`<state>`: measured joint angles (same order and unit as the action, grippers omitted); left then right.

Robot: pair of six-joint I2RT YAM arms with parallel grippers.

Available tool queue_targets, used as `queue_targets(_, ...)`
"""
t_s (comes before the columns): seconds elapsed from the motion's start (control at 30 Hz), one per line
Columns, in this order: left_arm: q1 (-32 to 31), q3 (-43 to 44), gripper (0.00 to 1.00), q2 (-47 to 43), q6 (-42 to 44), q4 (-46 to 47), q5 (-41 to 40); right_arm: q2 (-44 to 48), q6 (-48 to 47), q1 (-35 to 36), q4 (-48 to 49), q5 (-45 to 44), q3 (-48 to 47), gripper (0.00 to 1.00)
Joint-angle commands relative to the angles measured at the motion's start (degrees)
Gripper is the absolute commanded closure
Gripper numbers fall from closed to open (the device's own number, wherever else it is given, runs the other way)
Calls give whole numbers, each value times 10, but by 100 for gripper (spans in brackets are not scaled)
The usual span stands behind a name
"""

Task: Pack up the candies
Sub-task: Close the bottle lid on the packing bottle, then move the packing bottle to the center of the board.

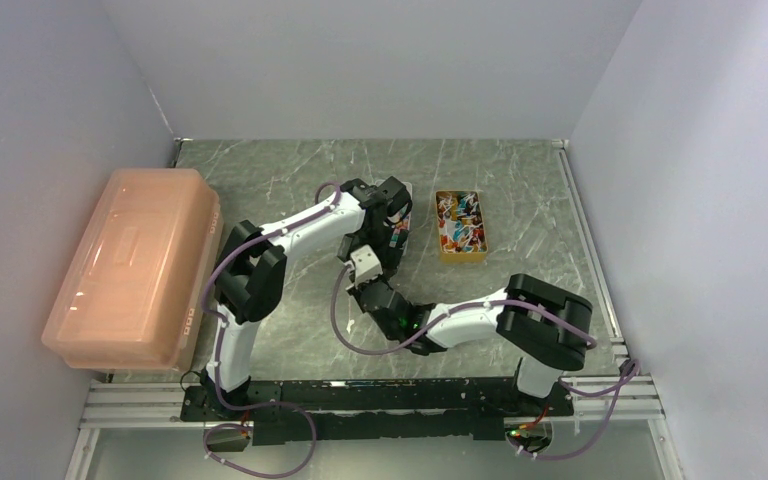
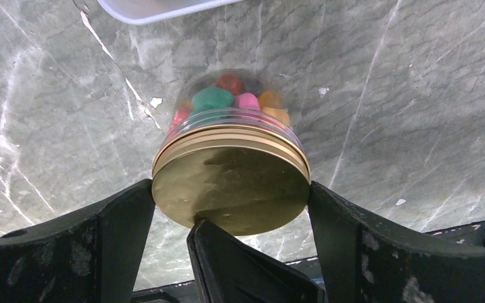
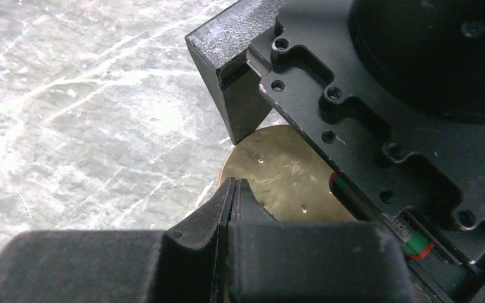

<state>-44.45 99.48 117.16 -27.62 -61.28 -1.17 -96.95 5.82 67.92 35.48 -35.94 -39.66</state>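
A clear jar [image 2: 227, 113] with a gold lid [image 2: 246, 183] is held above the marble table, with pink, green, red and orange candies [image 2: 213, 99] inside. My left gripper [image 2: 230, 196] is shut on the lid, its fingers [image 2: 120, 227] pressing both sides of the rim. My right gripper [image 3: 233, 184] is shut and empty, its tip resting on the lid [image 3: 278, 173]. In the top view both grippers, left [image 1: 397, 232] and right [image 1: 365, 268], meet mid-table and hide the jar. More candies [image 1: 460, 222] lie in a yellow tray [image 1: 463, 256].
A large translucent orange lidded box [image 1: 135, 265] stands along the left wall. The yellow tray sits just right of the grippers. A pale container rim [image 2: 158, 7] shows at the top of the left wrist view. A metal rail [image 1: 360, 395] runs along the near edge.
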Motion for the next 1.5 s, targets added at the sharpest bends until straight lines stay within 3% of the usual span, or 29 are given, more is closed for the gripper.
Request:
queue_targets(0.0, 2, 17, 7, 0, 14, -15, 13, -19, 77, 1, -127, 41, 23, 100)
queue_targets(0.73, 17, 99, 7, -3, 29, -46, -7, -48, 164, 1, -204, 46, 4, 100)
queue_targets(1.03, 19, 137, 7, -33, 34, -55, -31, 53, 130, 6, -173, 67, 12, 100)
queue_targets(1.33, 19, 99, 7, -108, 32, -5, -65, 181, 120, 14, -214, 100, 22, 100)
queue_targets(1.47, 19, 42, 7, -173, 31, 35, -85, 245, 121, 14, -261, 109, 25, 100)
